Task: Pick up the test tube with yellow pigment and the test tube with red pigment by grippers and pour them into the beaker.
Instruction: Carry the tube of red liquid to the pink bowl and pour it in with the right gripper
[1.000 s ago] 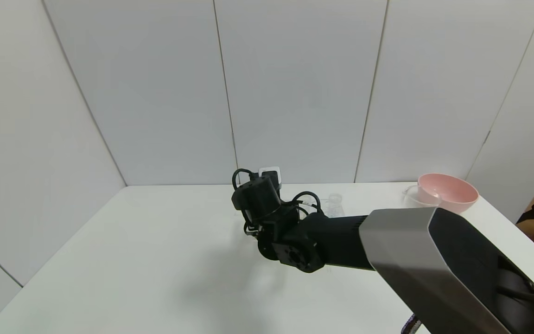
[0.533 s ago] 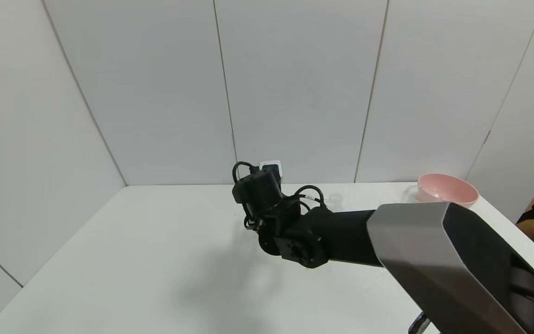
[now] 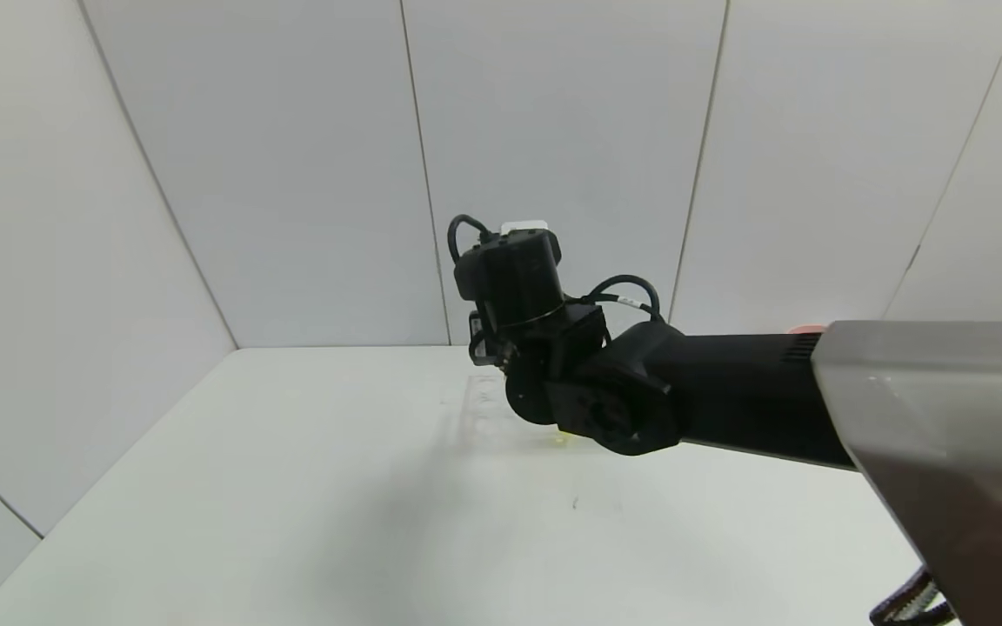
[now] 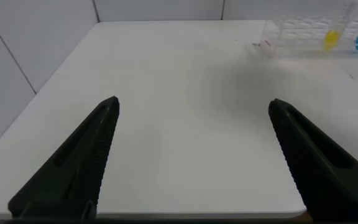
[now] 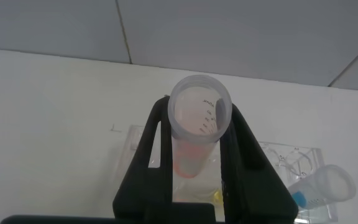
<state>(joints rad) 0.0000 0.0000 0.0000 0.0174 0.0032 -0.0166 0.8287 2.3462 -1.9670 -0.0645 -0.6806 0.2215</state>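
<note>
**Red tube clamped and clear of the rack: carry it level to the beaker**

The right gripper (image 5: pixel 194 162) has its jaws shut on the test tube with red pigment (image 5: pixel 197 124), held upright between them with the open mouth toward the wrist camera and the red liquid at the bottom. Directly beneath the jaws sits the clear rack (image 5: pixel 284 163), and just beside them on the rack side are the test tube with yellow pigment (image 5: pixel 218 198) and a blue tube (image 5: pixel 321 186).

In my judgement the step in hand is the carry to the beaker (which none of the current views shows, the forearm blocking much of the head view). To do it well: keep the tube vertical until its mouth is over the beaker's rim, travel high enough to clear the rack and the other tubes, then tip slowly by rolling the wrist so the liquid runs down the inner wall. The grip should not loosen during the roll; a smooth round tube can slide.

The left gripper (image 4: pixel 191 155) hangs apart over bare tabletop (image 4: pixel 179 93), jaws wide and holding nothing.

Count: one red tube, one yellow tube, one blue tube, one rack, two grippers.
</note>
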